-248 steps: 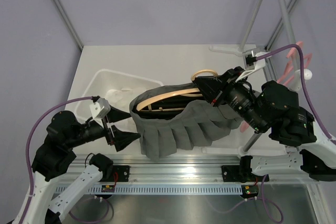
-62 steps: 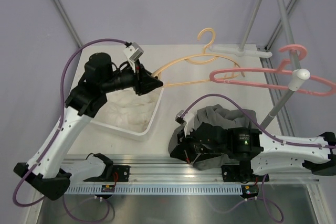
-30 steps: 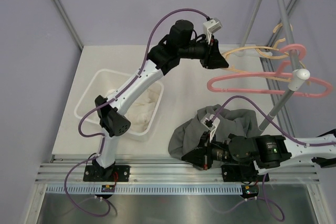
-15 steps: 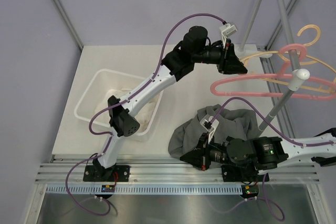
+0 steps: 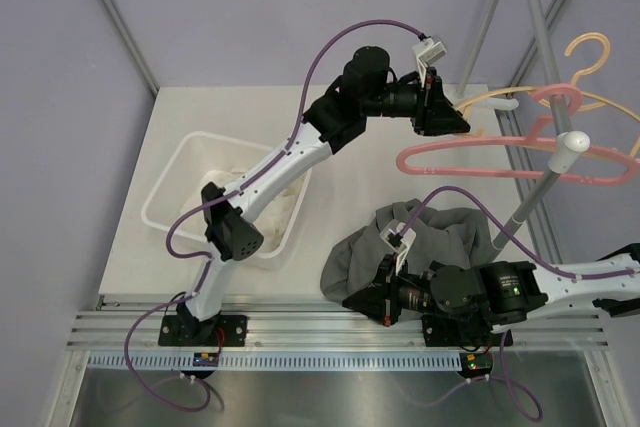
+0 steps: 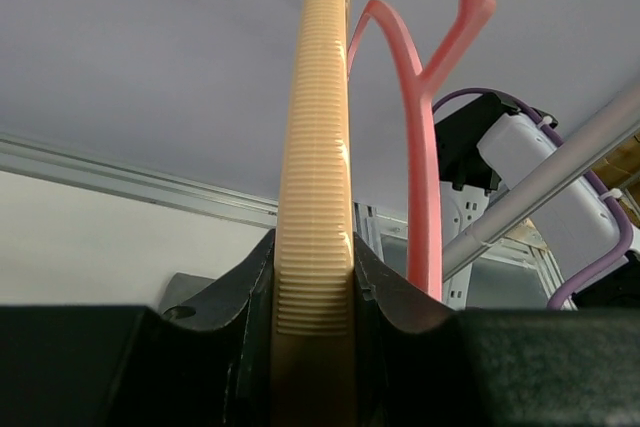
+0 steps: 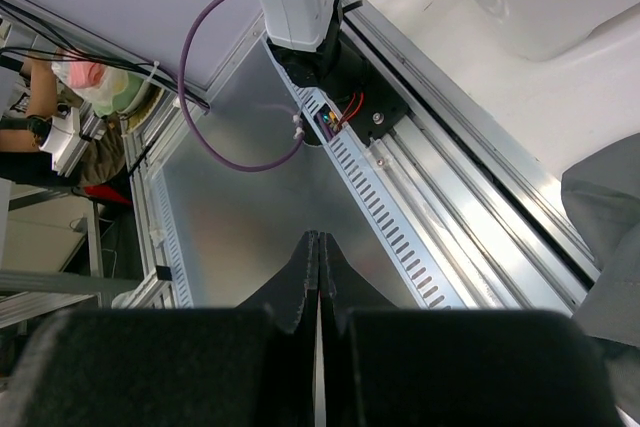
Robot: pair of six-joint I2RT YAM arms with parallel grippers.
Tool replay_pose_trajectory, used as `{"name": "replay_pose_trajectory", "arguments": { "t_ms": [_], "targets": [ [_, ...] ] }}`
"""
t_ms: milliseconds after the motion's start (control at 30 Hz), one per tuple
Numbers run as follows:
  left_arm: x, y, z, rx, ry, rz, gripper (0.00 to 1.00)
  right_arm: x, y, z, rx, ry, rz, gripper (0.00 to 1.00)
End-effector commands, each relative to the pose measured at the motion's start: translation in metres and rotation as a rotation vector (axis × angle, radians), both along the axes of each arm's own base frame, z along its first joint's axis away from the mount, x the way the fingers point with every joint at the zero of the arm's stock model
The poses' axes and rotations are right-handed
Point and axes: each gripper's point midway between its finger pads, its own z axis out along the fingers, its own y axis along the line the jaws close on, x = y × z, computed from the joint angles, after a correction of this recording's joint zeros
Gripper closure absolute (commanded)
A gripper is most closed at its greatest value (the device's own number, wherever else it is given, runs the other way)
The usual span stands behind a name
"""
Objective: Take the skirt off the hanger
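Grey skirt (image 5: 450,232): heaped at the counter's (image 5: 350,167) near-right corner, free of the tan hanger (image 6: 320,147), so removal is judged complete. Left fingers (image 6: 240,289): pinched on the hanger's ribbed bar, arm stretched high over the far-right corner, presumably so the hanger can be hung beside the pink hanger (image 6: 424,207). Right fingers (image 7: 298,292): pressed together, nothing held, arm laid low along the near edge.
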Motion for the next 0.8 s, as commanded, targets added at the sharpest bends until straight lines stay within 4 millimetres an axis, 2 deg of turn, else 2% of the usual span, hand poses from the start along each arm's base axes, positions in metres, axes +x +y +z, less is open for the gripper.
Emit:
{"name": "replay_pose_trajectory", "arguments": {
  "t_ms": [0, 267, 600, 767],
  "targets": [
    [-0.012, 0.033, 0.079, -0.157, -0.160, 0.039, 1.00, 0.004, 0.003, 0.011, 0.053, 0.011, -0.037, 1.00],
    [-0.002, 0.047, 0.082, -0.127, -0.232, 0.112, 1.00, 0.005, 0.000, 0.010, 0.057, 0.013, -0.045, 1.00],
    [0.006, 0.058, 0.054, -0.062, -0.234, 0.163, 1.00, 0.008, -0.006, 0.013, 0.067, 0.014, -0.056, 1.00],
    [0.010, 0.064, 0.034, -0.016, -0.223, 0.196, 1.00, 0.009, -0.008, 0.013, 0.073, 0.014, -0.064, 1.00]
  ]
}}
